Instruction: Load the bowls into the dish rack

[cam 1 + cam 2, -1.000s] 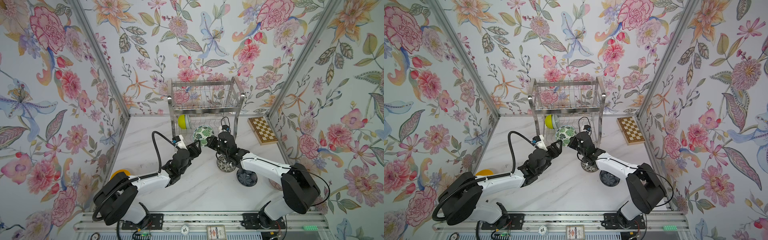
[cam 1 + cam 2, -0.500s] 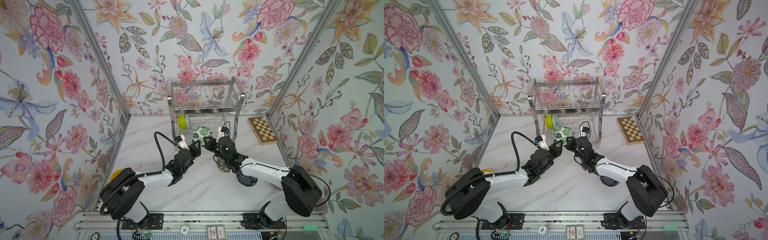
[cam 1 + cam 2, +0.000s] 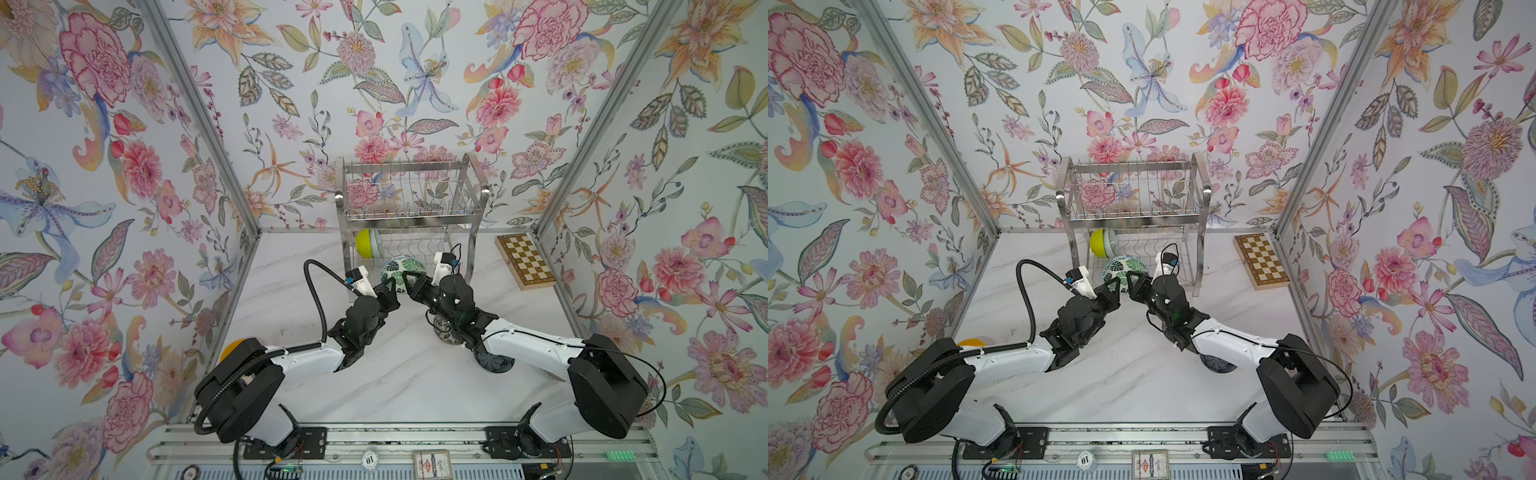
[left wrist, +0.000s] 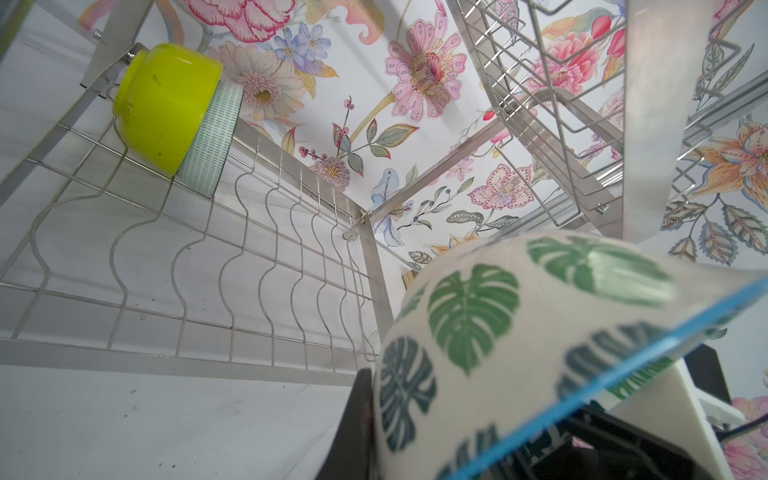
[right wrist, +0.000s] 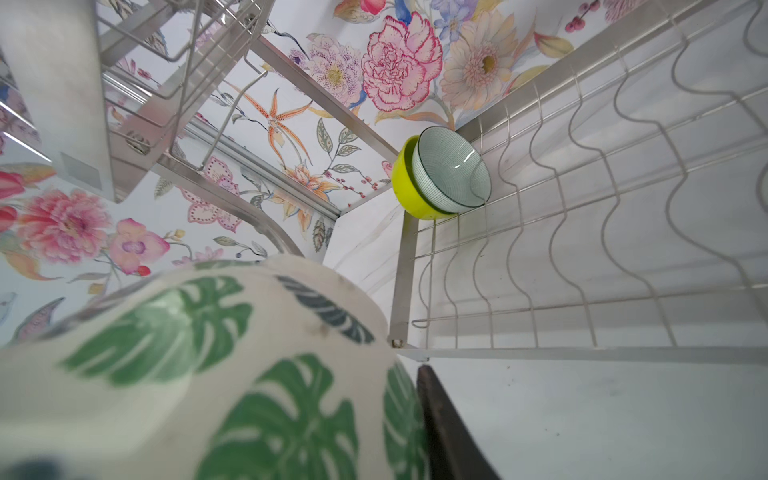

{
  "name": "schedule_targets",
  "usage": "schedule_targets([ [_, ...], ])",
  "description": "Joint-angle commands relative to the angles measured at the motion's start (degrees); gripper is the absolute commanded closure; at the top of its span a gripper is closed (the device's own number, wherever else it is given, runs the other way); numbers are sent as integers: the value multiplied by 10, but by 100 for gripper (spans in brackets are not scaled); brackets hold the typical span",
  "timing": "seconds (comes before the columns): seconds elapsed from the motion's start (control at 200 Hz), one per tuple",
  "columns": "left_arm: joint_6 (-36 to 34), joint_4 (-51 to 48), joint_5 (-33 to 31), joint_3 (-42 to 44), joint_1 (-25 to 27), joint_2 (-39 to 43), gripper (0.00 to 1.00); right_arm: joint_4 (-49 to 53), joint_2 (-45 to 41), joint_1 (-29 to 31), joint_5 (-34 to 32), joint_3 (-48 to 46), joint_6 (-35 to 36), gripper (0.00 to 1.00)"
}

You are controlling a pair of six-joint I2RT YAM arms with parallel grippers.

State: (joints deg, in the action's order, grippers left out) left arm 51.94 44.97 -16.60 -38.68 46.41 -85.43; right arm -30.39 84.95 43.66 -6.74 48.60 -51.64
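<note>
A white bowl with green leaves hangs just in front of the lower tier of the steel dish rack. My left gripper is shut on its left rim, one dark finger pressed to the bowl's wall. My right gripper is at the opposite rim. One finger lies along the bowl and the other is hidden. A lime-yellow bowl with a pale aqua bowl nested in it stands in the lower tier's far left corner.
A black-white floral bowl and a dark navy bowl sit on the table under my right arm. Behind my left arm's base there is an orange-yellow bowl. A wooden chessboard lies right of the rack, whose upright posts flank the held bowl.
The leaf bowl has stayed just in front of the rack's lower tier with both grippers. My left gripper came up to its rim and shut on it.
</note>
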Motion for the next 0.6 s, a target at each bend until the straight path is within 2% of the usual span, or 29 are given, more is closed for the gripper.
schedule_targets([
  [0.0, -66, -41, -29, -21, 1, 20, 100, 8, -37, 0, 18, 20, -8, 49],
  [0.11, -80, -111, -92, -47, -8, 21, 100, 45, -64, -4, 27, 29, -26, 30],
  [0.185, -90, -122, -113, -54, -20, 19, 100, 66, -82, -9, 31, 31, -41, 22],
  [0.275, -98, -128, -130, -58, -32, 14, 100, 98, -103, -18, 30, 32, -69, 2],
  [0.435, -165, -86, -154, -54, -37, 1, 100, 159, -130, -45, 28, 36, -166, 2],
  [0.596, -250, -27, -149, -44, -34, -26, 100, 139, -134, -62, 32, 33, -290, 1],
])
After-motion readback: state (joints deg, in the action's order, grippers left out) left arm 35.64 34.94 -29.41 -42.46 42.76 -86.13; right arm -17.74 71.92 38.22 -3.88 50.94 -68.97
